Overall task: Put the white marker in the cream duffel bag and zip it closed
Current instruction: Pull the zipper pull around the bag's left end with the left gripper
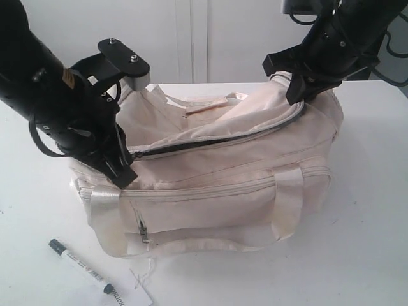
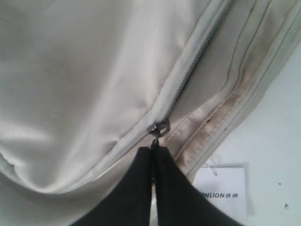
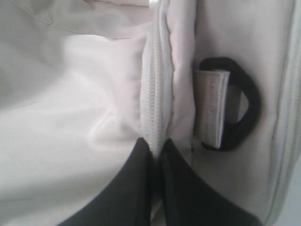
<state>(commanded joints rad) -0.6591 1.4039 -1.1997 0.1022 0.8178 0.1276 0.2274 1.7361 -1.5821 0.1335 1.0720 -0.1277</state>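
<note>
The slim white marker (image 1: 81, 266) lies on the white counter (image 1: 357, 255) before the soft cream fabric duffel bag (image 1: 217, 204) — outside it — while the left hand (image 2: 153, 149) pinches, seemingly, the dark metal zipper pull (image 2: 157, 134) and the right hand (image 3: 156, 143), pressed together, grips the bag's zippered edge.

Ahead of the left gripper's (image 2: 153, 149) jaws the cream duffel bag (image 1: 223, 191) opens only a thin slit — slack fabric overhangs it, crowding the way in.

L pincer (image 2: 153, 149), R pincer (image 3: 155, 143) pinched closed; arms angled down
</note>
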